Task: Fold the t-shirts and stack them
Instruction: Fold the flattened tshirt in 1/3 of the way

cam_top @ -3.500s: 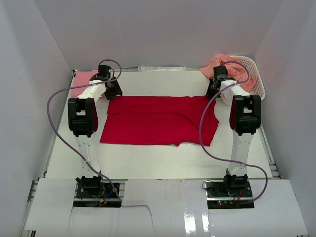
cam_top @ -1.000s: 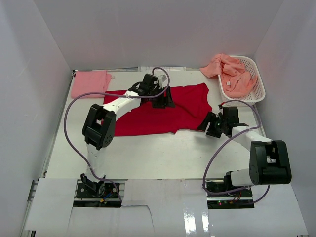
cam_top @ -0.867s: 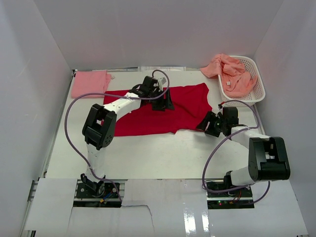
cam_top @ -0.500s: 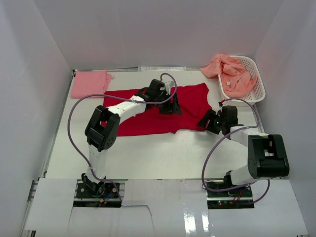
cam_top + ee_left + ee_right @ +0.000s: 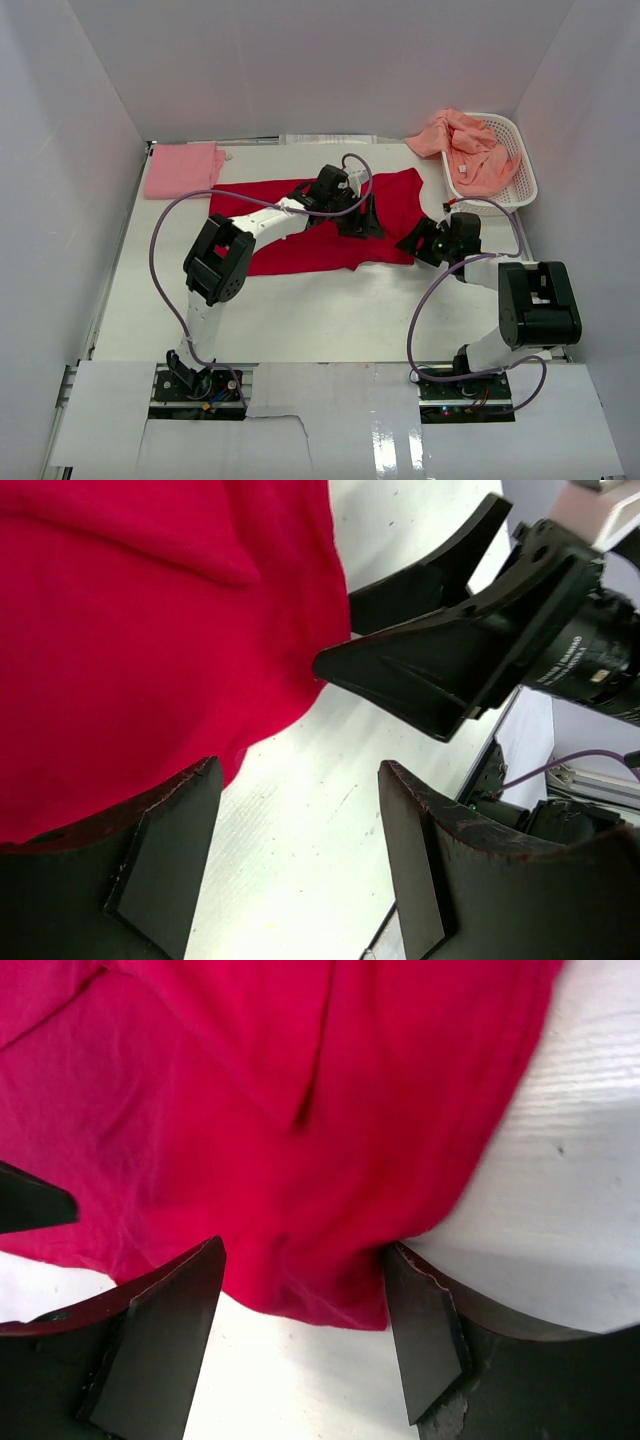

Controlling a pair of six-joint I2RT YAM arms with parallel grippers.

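Observation:
The bright red t-shirt (image 5: 310, 248) lies on the white table (image 5: 300, 320), rumpled along its right edge. My left gripper (image 5: 372, 228) hovers open over the shirt's lower right part. In its wrist view the red cloth (image 5: 150, 630) fills the upper left and bare table shows between the fingers (image 5: 170, 860). My right gripper (image 5: 410, 243) is open at the shirt's lower right corner, and the red hem (image 5: 300, 1290) lies between its fingers (image 5: 160, 1350). A folded light pink t-shirt (image 5: 183, 168) rests at the back left. Salmon-orange t-shirts (image 5: 465, 142) are heaped in the basket.
The white latticed basket (image 5: 522, 165) stands at the back right corner. White walls close in the table on three sides. The right gripper's black body (image 5: 470, 650) shows close ahead in the left wrist view. Purple cables loop off both arms.
The left gripper has slid right across the red shirt toward its lower right corner. The right gripper has moved down the shirt's right side to that corner. The left stays open and the right has opened.

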